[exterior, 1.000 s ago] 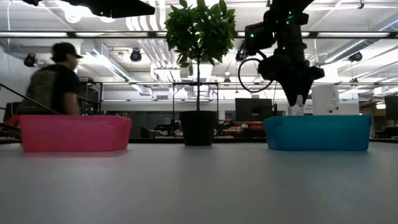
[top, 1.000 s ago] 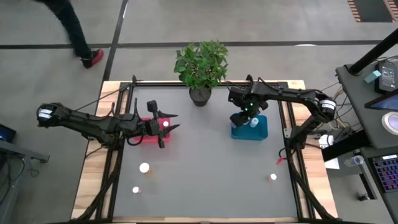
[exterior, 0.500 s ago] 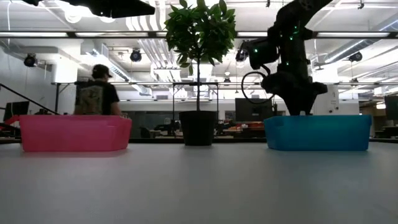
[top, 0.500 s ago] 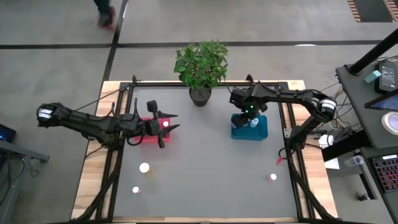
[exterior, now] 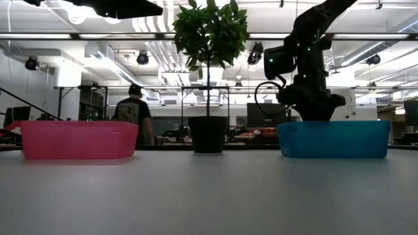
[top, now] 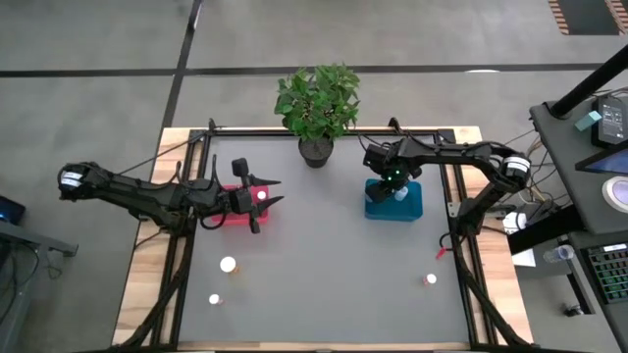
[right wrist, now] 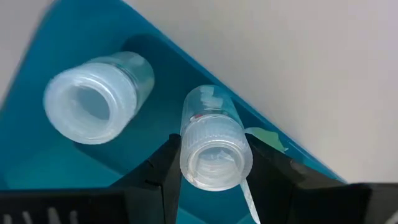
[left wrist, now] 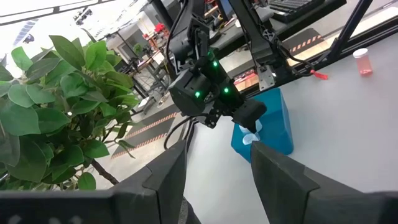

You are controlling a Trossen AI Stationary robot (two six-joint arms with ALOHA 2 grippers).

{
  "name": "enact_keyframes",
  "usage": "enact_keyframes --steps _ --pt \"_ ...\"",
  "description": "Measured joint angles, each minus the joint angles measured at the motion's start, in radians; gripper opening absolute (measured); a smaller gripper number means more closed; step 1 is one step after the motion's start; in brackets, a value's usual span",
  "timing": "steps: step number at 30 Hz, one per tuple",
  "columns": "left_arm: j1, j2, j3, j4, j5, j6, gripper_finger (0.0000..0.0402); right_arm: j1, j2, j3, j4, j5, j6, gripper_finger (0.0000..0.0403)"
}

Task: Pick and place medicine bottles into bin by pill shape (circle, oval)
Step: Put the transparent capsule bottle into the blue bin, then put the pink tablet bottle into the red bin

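The right gripper [right wrist: 214, 163] squeezes a clear bottle [right wrist: 214, 146] low inside the teal bin [top: 410, 204], beside another bottle [right wrist: 99, 96]. It should let go gently, then lift straight up. The left gripper [top: 267, 194] waits half open and empty over the red bin [exterior: 78, 140].

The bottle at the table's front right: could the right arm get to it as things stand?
Probably not right away: the right gripper is shut on a clear bottle inside the teal bin. Otherwise, the front-right bottle stands unobstructed.
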Motion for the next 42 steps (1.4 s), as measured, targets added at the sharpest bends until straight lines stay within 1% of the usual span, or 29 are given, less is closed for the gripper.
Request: enact_keyframes --steps 10,17,22,29,35,42 --pt "0.0 0.0 0.0 0.0 0.0 0.002 0.016 0.0 0.0 0.001 0.011 0.015 0.0 0.0144" --pt "0.0 0.0 0.0 0.0 0.0 0.002 0.016 0.0 0.0 0.043 0.009 0.018 0.008 0.0192" --pt "0.0 0.0 0.0 0.0 0.0 0.002 0.016 0.0 0.0 0.087 -0.031 0.018 0.01 0.021" --pt "0.0 0.0 0.0 0.0 0.0 0.002 0.016 0.0 0.0 0.172 -0.077 0.018 0.01 0.0212" --pt "0.0 0.0 0.0 0.0 0.0 0.002 0.016 0.003 0.0 0.222 -0.082 0.018 0.008 0.0212" --pt "0.0 0.0 0.0 0.0 0.0 0.001 0.016 0.057 -0.003 0.256 -0.086 0.018 -0.001 0.0207"
